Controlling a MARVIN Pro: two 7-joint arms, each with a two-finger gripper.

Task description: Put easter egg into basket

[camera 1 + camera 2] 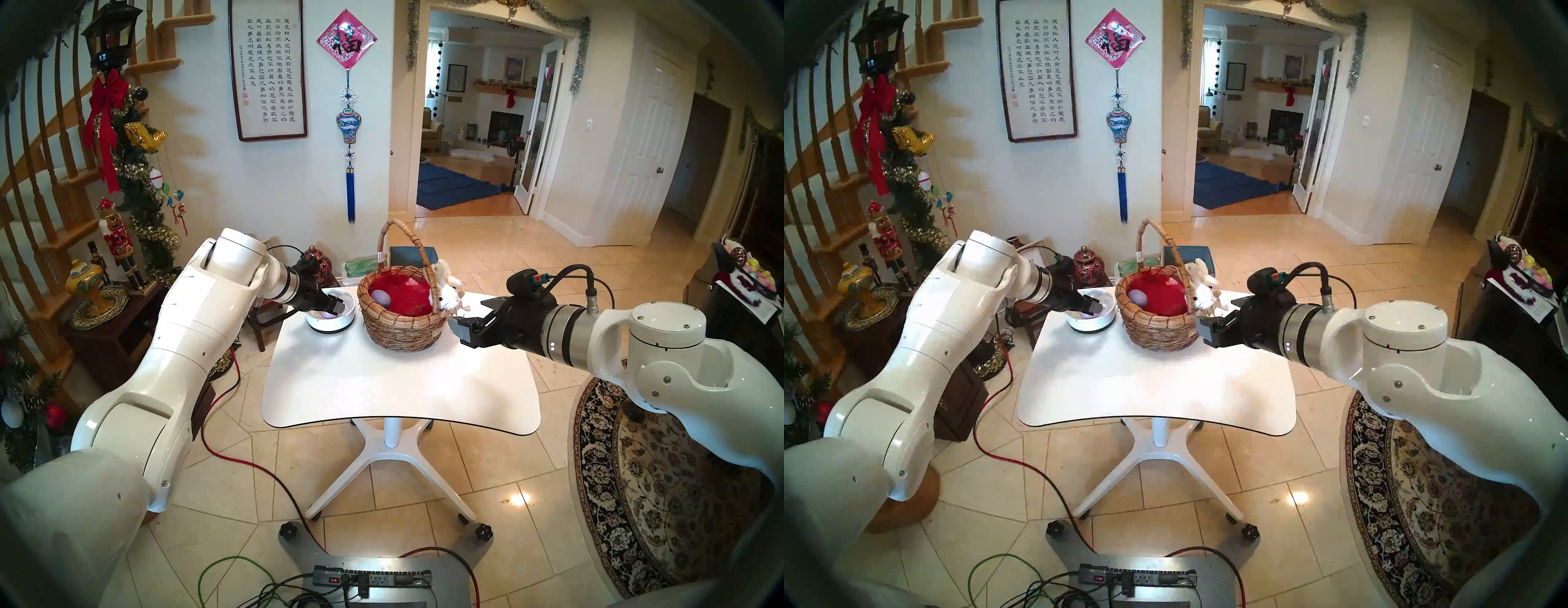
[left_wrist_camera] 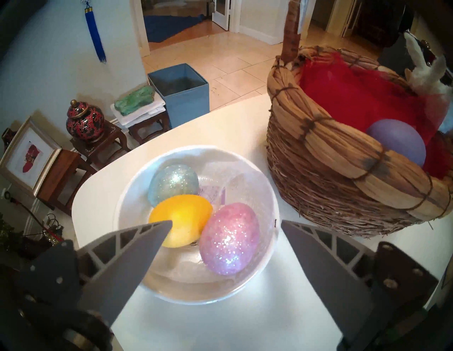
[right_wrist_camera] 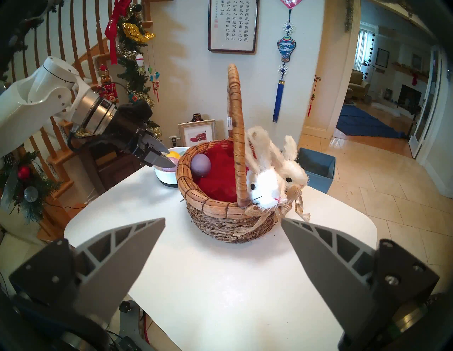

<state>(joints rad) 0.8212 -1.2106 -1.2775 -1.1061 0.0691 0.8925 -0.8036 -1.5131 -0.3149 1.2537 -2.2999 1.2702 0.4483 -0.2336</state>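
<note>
The wicker basket [image 1: 403,327] with red lining and plush bunnies [image 3: 264,186] stands at the table's back middle; a plain purple egg [image 2: 398,141] lies inside it. Left of it a white bowl [image 2: 269,252] holds three eggs: glittery pink [image 2: 229,237], yellow [image 2: 182,218] and glittery teal [image 2: 172,183]. My left gripper [image 2: 225,221] is open just above the bowl, the pink egg between its fingers, not gripped. My right gripper [image 3: 223,219] is open and empty beside the basket's right side [image 1: 471,318].
The white table [image 1: 399,390] has bare surface in front of the basket. Behind it on the floor stand a blue box [image 2: 181,90] and small wooden stools, one with a red-black jar [image 2: 84,122] on it. Staircase and decorations lie to the left, a patterned rug [image 1: 662,488] to the right.
</note>
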